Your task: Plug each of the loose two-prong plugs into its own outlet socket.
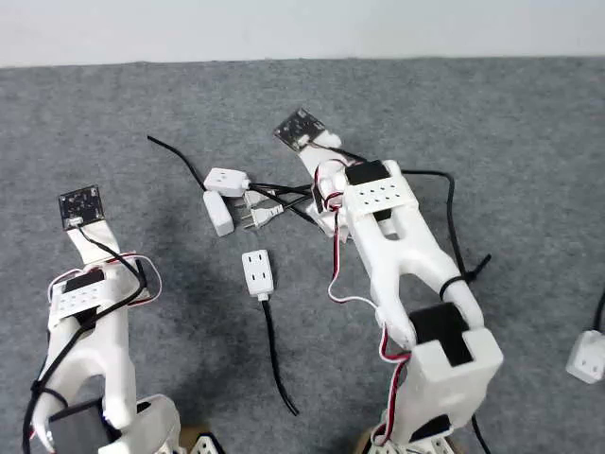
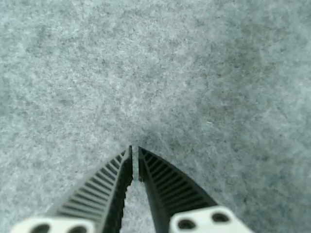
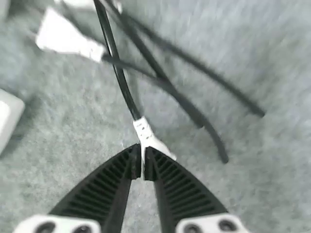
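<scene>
Right jaws clamp a white plug (image 3: 146, 131) near mid-counter (image 1: 510, 123). A loose outlet socket (image 1: 257, 271) lies nearby at its 7 o'clock. Left jaws closed, tips over grey counter.

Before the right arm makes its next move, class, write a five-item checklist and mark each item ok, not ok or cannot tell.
1. Right claw closed on the white plug: ok.
2. That plug's prongs aimed at a socket: cannot tell, the prongs are hidden.
3. Outlet socket lying uncovered, apart from the cluster: ok.
4. Black cords free of tangles near the held plug: not ok, several cross.
5. Left claw shut over bare carpet, out of the way: ok.
</scene>
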### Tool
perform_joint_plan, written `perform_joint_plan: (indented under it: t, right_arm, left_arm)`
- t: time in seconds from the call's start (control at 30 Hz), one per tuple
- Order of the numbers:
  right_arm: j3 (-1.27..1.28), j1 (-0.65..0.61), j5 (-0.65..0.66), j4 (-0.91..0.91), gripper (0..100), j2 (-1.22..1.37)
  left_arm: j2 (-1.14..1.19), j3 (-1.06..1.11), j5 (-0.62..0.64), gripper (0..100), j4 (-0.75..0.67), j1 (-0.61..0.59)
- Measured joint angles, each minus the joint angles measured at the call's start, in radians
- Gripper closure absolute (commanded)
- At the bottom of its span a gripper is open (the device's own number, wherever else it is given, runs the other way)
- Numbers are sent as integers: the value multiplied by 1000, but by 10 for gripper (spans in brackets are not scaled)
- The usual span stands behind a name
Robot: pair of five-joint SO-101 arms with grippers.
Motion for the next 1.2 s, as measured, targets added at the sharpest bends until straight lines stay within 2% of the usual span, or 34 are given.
perform_joint_plan:
  t: [0.07,0.23,0.4,0.57,0.9,0.97,1.03,1.13,1.2]
  right_arm:
    - [0,3,14,0,762,-3]
    - [-40,-12,172,40,858,92]
    - [-181,-3,256,86,819,239]
    - [-359,-9,342,227,819,370]
    - [-646,-5,385,358,826,595]
    - [-690,-5,387,388,884,620]
    - [-729,-3,387,413,995,640]
    - [-776,0,371,430,990,654]
    - [-798,-8,288,470,987,655]
  left_arm:
    - [0,0,0,986,0,0]
    - [0,0,0,986,0,0]
    - [0,0,0,986,0,0]
    - [0,0,0,986,0,0]
    - [0,0,0,986,0,0]
    - [0,0,0,986,0,0]
    - [0,0,0,986,0,0]
    - [0,0,0,986,0,0]
    - [0,0,0,986,0,0]
